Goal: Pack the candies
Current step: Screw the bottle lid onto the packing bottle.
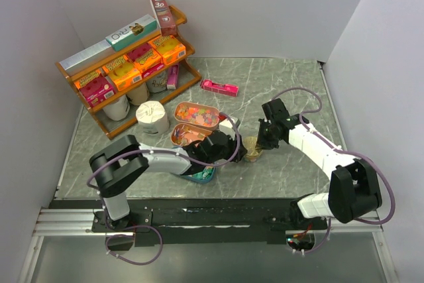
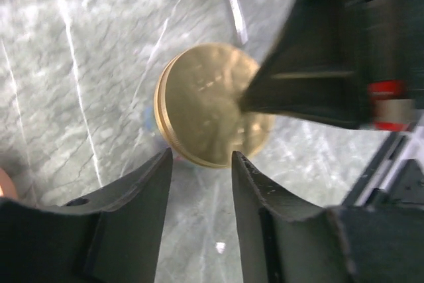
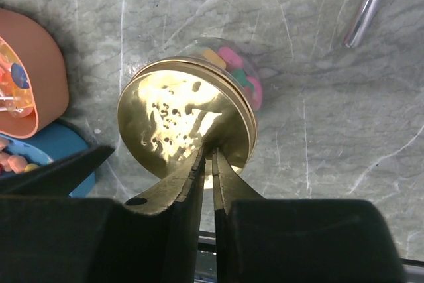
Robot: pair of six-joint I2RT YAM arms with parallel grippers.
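A small clear jar holds candies (image 3: pixel 236 69) under a gold lid (image 3: pixel 179 120). In the top view the lid (image 1: pixel 252 149) sits mid-table between both grippers. My right gripper (image 3: pixel 210 153) is shut, and its tips rest on the lid's near edge with nothing between them. My left gripper (image 2: pixel 201 158) is open, its fingertips (image 2: pixel 164 160) just short of the lid (image 2: pixel 205 107) and not touching it. The right gripper's black finger (image 2: pixel 305 77) presses on the lid from the right. More candies (image 1: pixel 197 114) fill an open oval tin (image 1: pixel 177 111).
A second orange tin (image 1: pixel 187 135) and a blue tin (image 1: pixel 202 175) lie by the left arm. A metal spoon (image 3: pixel 368 8) lies beyond the jar. At back left stand a wooden shelf (image 1: pixel 126 64) of boxes, a white roll (image 1: pixel 152 116) and a pink box (image 1: pixel 220 87).
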